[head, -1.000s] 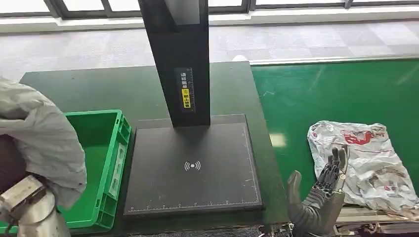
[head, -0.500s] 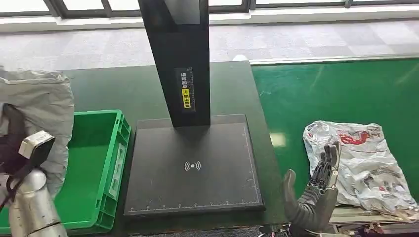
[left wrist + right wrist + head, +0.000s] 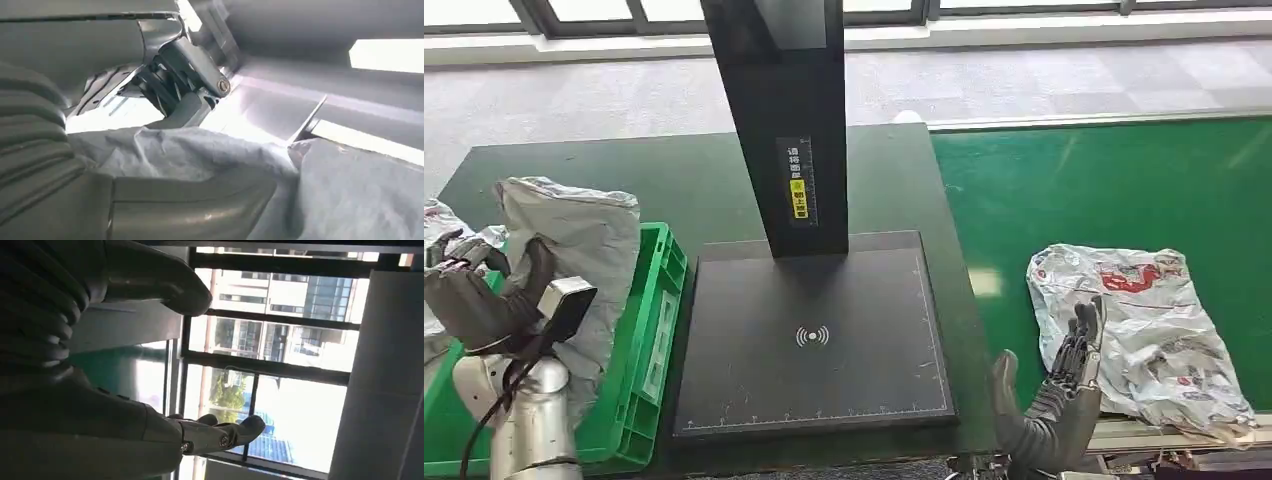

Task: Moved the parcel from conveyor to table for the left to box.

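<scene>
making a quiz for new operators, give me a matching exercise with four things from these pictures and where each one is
Things:
1. grey parcel
2. white printed bag
3. green crate
4. black scan plate

Places:
A. on the green conveyor
B. at the table's left end
C. held by the left hand over the crate
D. mid-table, under the black post

Pairs: 1-C, 2-A, 3-B, 4-D

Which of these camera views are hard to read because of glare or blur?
Head view: sharp, evenly lit. Left wrist view: soft and close, white glare behind the grey parcel. Right wrist view: backlit by bright windows, so the right hand is nearly a silhouette.
</scene>
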Tool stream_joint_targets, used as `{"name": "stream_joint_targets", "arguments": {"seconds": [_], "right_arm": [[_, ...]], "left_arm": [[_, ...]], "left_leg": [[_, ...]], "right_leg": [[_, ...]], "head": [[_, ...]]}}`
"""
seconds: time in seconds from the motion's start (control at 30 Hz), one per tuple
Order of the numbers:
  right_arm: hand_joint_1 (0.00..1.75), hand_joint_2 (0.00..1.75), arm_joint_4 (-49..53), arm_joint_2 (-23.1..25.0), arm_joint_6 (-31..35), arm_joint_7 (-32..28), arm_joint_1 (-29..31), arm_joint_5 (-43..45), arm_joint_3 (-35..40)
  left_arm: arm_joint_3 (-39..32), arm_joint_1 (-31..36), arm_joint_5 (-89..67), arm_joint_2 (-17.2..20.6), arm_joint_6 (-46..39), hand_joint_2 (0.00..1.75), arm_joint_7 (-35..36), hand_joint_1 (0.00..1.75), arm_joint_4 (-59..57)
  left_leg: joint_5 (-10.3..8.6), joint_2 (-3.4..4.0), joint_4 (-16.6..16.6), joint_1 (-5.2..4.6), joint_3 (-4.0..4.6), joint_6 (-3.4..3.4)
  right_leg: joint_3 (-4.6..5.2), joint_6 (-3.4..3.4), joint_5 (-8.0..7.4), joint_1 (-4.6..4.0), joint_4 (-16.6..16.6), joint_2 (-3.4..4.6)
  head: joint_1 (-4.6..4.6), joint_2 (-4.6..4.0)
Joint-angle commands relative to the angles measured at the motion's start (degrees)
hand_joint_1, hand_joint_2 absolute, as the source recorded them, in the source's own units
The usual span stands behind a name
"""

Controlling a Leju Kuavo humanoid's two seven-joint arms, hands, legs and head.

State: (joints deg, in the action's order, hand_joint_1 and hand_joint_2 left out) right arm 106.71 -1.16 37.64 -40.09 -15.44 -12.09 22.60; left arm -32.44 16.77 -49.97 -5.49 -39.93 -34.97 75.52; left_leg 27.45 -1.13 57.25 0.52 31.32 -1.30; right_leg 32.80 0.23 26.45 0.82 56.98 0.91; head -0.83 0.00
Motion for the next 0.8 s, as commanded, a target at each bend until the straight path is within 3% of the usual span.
{"name": "stream_joint_targets", "arguments": {"seconds": [0.03, 0.4, 0.43, 0.47, 0.63, 0.8], "right_arm": [[0.0, 1.75, -3.08, -0.95, -0.92, 0.09, -0.96, -0.13, -2.13], [0.0, 1.75, -3.08, -0.95, -0.92, 0.09, -0.96, -0.13, -2.13], [0.0, 1.75, -4.85, 1.38, -4.08, 0.09, -0.12, -2.67, -4.66], [0.0, 1.75, -5.06, 2.98, -6.07, 0.09, 0.22, -3.77, -6.51], [0.0, 1.75, -5.82, 8.12, -12.11, 0.09, 0.08, -7.76, -11.61], [0.0, 1.75, -7.37, 10.11, -15.24, 0.09, 1.09, -10.62, -12.99]], "left_arm": [[3.26, -0.12, 0.43, -0.44, -0.07, 1.75, 1.35, 1.75, -9.98], [3.26, -0.12, 0.43, -0.44, -0.07, 1.75, 1.35, 1.75, -9.98], [4.66, -0.31, 5.65, -0.55, 5.83, 1.75, 6.1, 0.0, -11.95], [5.66, -0.22, 7.58, -0.45, 4.13, 0.0, 5.82, 0.0, -12.92], [7.12, -0.52, 25.18, -1.93, -0.05, 0.0, 2.12, 0.0, -6.7], [6.46, -5.31, 27.44, -4.49, 0.02, 0.0, 1.66, 0.0, 2.82]], "left_leg": [[-0.09, -0.02, -0.11, 0.01, -0.04, 0.07], [-0.13, 0.04, -0.17, 0.0, -0.09, 0.06], [-0.09, 0.03, -0.14, -0.02, -0.14, 0.05], [-0.15, 0.0, -0.21, -0.02, -0.15, 0.07], [-0.1, -0.05, -0.14, -0.01, -0.21, 0.04], [-0.04, 0.19, -0.16, -0.01, -0.25, 0.07]], "right_leg": [[-0.1, -0.01, -0.07, -0.03, -0.15, -0.2], [-0.11, -0.02, -0.12, 0.07, -0.15, -0.13], [-0.14, -0.01, -0.07, 0.1, -0.1, -0.1], [-0.18, -0.02, -0.12, 0.09, -0.18, -0.16], [-0.28, -0.03, -0.07, 0.14, -0.07, -0.19], [-0.31, -0.01, -0.09, 0.14, -0.07, 0.04]], "head": [[0.0, 0.0], [0.0, 0.0], [0.02, 0.0], [0.02, 0.0], [0.02, 0.0], [0.02, 0.0]]}}
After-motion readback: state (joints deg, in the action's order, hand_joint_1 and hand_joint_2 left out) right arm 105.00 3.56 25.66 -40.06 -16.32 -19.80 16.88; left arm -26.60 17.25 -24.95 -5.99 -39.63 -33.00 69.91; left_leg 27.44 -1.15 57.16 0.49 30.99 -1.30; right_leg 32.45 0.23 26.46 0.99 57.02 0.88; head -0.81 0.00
